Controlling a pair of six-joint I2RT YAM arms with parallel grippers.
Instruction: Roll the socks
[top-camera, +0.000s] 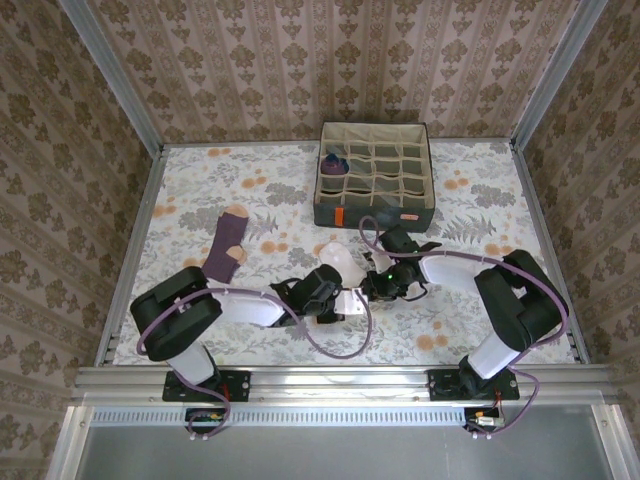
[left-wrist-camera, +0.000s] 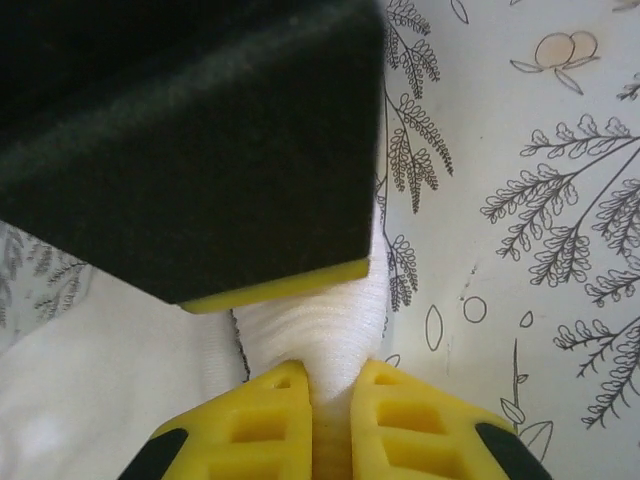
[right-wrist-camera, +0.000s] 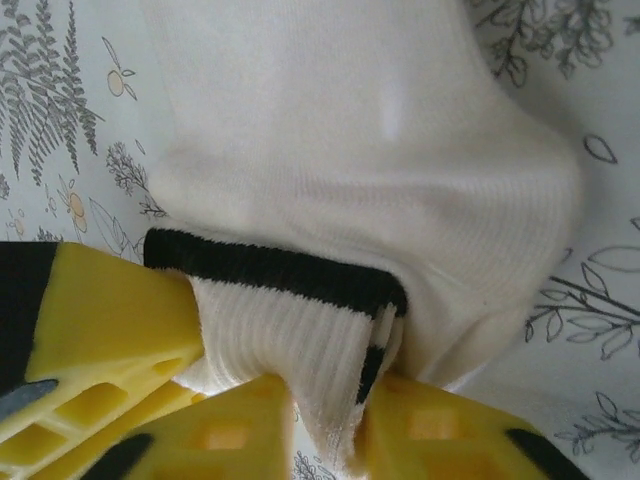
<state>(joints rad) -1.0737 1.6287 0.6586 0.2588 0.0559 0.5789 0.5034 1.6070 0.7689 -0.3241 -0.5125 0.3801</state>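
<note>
1. i'm working the white sock (top-camera: 338, 262) in the middle of the table (top-camera: 480, 330), just in front of both my wrists.
2. my left gripper (left-wrist-camera: 330, 390) is pressed together, pinching a ridge of the white knit between its yellow fingers.
3. my right gripper (right-wrist-camera: 335, 420) is opening around the folded striped cuff (right-wrist-camera: 290, 275). the fabric isn't filling the gap between the fingers.
4. the bit that matters: the cuff end is lying nearest me, right at both grippers, and the rest of the sock is stretching away from them toward the grey box (top-camera: 375, 215). so the long axis is running near to far, and i'm guessing any roll has to travel from the cuff outward, away from my bases.
5. both grippers are sitting almost touching at that same end, left one on the left side of the cuff, right one on the right, so neither is really nearer.
6. the other two are waiting: a purple sock (top-camera: 228, 243) is lying flat well off to the left, closer to my left arm, and a second purple sock (top-camera: 333, 163) is sitting in a far left cell of the box.
</note>
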